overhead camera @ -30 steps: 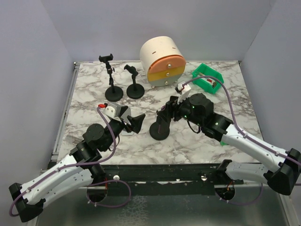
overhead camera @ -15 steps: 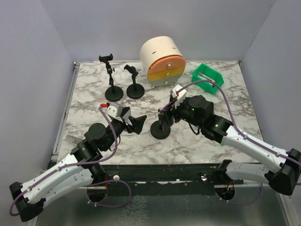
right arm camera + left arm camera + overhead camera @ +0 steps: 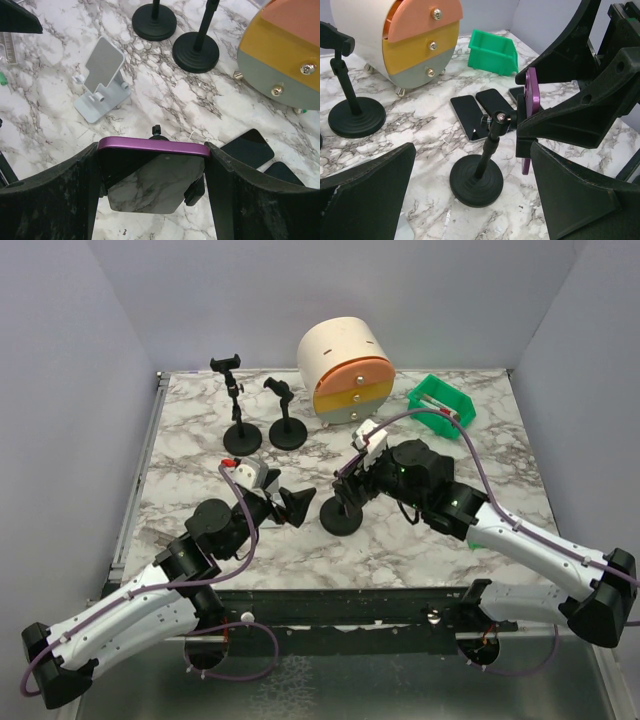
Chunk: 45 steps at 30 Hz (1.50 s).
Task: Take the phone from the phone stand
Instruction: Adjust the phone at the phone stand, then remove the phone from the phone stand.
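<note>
A purple phone stands on edge in the clamp of a black phone stand at the middle of the marble table. My right gripper is shut on the phone, one finger pressed against each long side. The left wrist view shows the phone at the stand's head, above the round base. My left gripper is open just left of that base, its fingers wide apart and touching nothing. The clamp's arms still reach round the phone's long sides.
Two more black stands are at the back left. A round drawer unit and a green bin are at the back. Dark phones lie flat behind the stand. A white folding stand sits nearby.
My right gripper has shifted a little to the left at the stand's head. My left gripper has crept right, closer to the stand's base. The stand's base has stayed put.
</note>
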### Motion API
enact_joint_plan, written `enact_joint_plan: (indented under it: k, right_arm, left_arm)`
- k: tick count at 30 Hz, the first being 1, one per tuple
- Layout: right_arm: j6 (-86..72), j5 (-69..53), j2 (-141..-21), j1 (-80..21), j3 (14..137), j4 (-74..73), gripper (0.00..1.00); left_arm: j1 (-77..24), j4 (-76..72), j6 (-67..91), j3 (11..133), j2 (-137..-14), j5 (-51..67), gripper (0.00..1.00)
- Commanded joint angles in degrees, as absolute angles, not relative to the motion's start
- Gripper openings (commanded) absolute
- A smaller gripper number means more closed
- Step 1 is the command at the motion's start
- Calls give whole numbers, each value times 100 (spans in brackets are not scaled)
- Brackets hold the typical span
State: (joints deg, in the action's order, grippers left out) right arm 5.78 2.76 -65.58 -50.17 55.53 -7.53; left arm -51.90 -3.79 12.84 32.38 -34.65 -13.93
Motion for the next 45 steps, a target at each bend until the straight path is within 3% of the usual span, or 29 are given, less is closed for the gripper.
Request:
enact_joint_plan:
  k: [1,4,5,7,18,25,30,45]
  right_arm:
    - [302,473,-6571,-5012,5845,-738,67]
    - [120,432,-6529,-5007,5886,-724,77]
    - [14,378,-6419,-5005,5971,-808,92]
    - [-244,361,-6326,-5010,6005,-861,99]
    - [-632,483,-6019,-5006,6243,-1794,100]
    - [-1027,1149,-4428,-5009,4823,-828,100]
    - [-1021,800,-3664,-5006,4143,-370,99]
    - [-1144,124,-4640,-5010,4500,-82,100]
  left_arm:
    - [-5221,-392,1321,3331,-3386,-1292,97]
    - [-5221,-380,1328,3331,-3384,-1292,97]
    - [-5222,-378,1335,3333,-3381,-1292,97]
    - [-5221,-385,1345,3331,-3356,-1269,97]
    - [-5237,-440,1353,3289,-3310,-1152,97]
    - [-5265,-581,1351,3190,-3247,-1219,97]
    - [-5274,-566,1410,3201,-3393,-1197,97]
    - [-5332,-723,1306,3064,-3242,-1042,97]
